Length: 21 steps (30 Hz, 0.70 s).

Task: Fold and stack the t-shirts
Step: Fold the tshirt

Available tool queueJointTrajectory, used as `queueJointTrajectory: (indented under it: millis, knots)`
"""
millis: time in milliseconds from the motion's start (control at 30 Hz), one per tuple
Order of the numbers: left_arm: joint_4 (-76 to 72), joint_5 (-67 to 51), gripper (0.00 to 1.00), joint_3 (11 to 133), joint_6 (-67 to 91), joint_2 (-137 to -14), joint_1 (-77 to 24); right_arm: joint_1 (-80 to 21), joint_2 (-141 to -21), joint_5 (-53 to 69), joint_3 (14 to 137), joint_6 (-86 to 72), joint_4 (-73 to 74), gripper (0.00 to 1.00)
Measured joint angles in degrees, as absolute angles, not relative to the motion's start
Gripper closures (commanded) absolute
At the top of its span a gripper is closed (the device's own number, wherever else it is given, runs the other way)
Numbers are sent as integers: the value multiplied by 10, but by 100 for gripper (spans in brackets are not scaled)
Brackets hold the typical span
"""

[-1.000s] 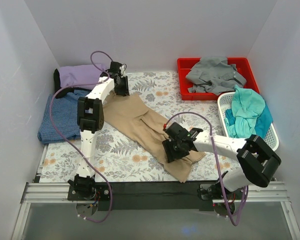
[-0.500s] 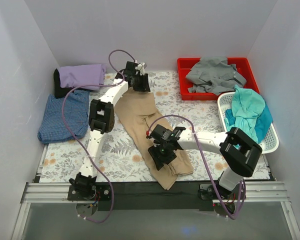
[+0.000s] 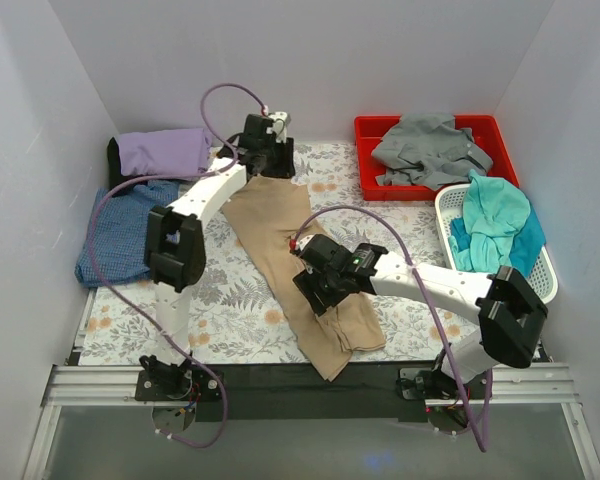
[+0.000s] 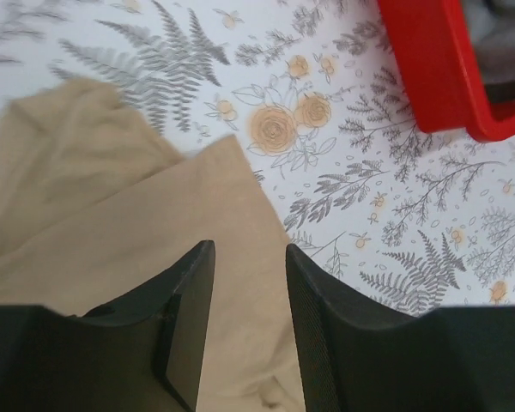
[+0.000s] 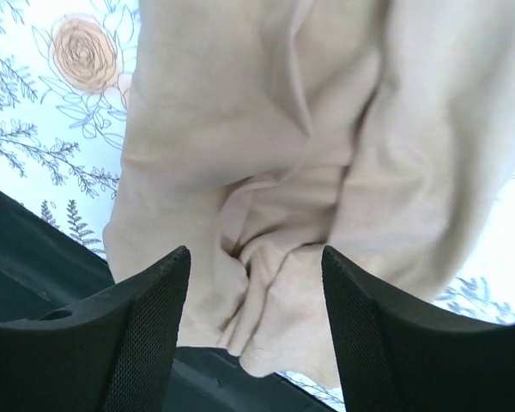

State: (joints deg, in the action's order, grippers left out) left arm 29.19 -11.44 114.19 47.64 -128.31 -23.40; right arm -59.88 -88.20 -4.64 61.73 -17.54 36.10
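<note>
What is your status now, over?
Left gripper open over far end of tan shirt. Right gripper open over its bunched near end. Shirt lies loosely folded, not stacked. Red bin apart, far right.

Red bin (image 3: 363,150) beside white basket (image 3: 442,215) (both on the floral tablecloth (image 3: 230,310)).

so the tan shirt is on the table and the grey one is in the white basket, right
No, the grey shirt lies in the red bin, as the top external view shows. The tan shirt is on the table.
</note>
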Motion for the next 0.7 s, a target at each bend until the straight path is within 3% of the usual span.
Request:
queueJointTrajectory:
  millis: [167, 267, 433, 533, 700]
  knots:
    - [267, -29, 64, 981, 489, -1080, -223, -593, -851, -92, 618, -159, 362, 30]
    - [249, -15, 65, 903, 514, -1025, -214, -583, -859, -102, 611, -147, 359, 30]
    - [244, -47, 67, 824, 553, -1093, -199, -573, -872, -99, 575, -141, 352, 30]
    - [248, -67, 67, 823, 563, -1170, -196, -573, -879, -93, 554, -140, 342, 30]
    - [240, -90, 68, 858, 573, -1190, -190, -571, -886, -69, 529, -142, 329, 30]
